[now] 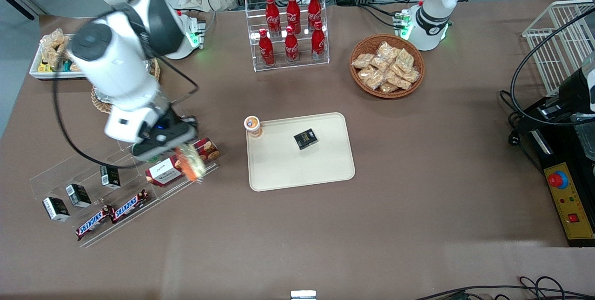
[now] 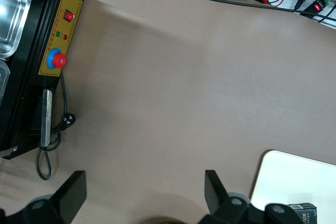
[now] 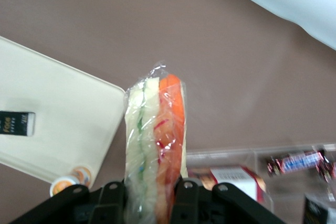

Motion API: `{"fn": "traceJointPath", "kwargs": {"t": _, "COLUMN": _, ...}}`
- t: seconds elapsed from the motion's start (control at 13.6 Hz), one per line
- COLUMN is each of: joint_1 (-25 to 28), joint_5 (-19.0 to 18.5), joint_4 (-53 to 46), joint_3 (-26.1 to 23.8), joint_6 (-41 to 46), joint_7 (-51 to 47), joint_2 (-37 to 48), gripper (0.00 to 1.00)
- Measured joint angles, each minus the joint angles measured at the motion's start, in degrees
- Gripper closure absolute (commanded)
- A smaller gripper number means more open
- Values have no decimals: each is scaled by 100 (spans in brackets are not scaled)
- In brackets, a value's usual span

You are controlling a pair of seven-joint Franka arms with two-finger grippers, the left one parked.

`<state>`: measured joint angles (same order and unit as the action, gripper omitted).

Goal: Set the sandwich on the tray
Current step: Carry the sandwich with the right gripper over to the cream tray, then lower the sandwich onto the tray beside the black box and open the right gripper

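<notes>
While our claw [image 3: 149,195] pinches the sandwich [image 3: 156,145] by its end, lower left of the front view, we risk clipping the cup [image 1: 252,125] at the tray [image 1: 288,165] corner.

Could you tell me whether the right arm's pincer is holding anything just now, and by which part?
Yes: the pincer is shut on the wrapped sandwich, clamping its flat bread faces at one end, above the clear snack rack, short of the tray.
</notes>
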<state>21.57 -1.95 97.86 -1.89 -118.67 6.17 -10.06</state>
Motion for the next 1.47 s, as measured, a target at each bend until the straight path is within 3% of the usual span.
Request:
{"fn": "traceJointPath", "kwargs": {"t": 0.51, "joint_1": 1033, "joint_5": -50, "joint_4": -692, "joint_3": 10, "joint_6": -818, "joint_7": 600, "joint_2": -1471, "gripper": 100}}
{"fn": "traceJointPath", "kwargs": {"t": 1.17, "joint_1": 1527, "joint_5": -75, "joint_4": -716, "joint_3": 20, "joint_6": -2254, "joint_7": 2423, "joint_2": -2722, "gripper": 100}}
{"fn": "traceJointPath", "kwargs": {"t": 1.47, "joint_1": 1535, "joint_5": -78, "joint_4": -748, "joint_3": 27, "joint_6": -2514, "joint_7": 3005, "joint_2": -2983, "gripper": 100}}
